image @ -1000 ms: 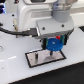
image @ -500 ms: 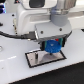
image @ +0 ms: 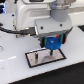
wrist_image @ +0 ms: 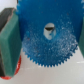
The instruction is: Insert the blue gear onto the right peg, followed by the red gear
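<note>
Honestly my tool [image: 52, 46] is clamped tight on the blue gear [wrist_image: 47, 37], so I'd center its hole over the right peg [image: 50, 52] and go down slow.

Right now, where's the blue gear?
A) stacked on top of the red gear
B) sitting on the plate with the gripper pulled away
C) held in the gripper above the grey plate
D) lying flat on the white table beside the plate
C: in the exterior view the blue gear sits under the gripper, above the grey plate, and in the wrist view it fills the frame between the fingers.
</note>
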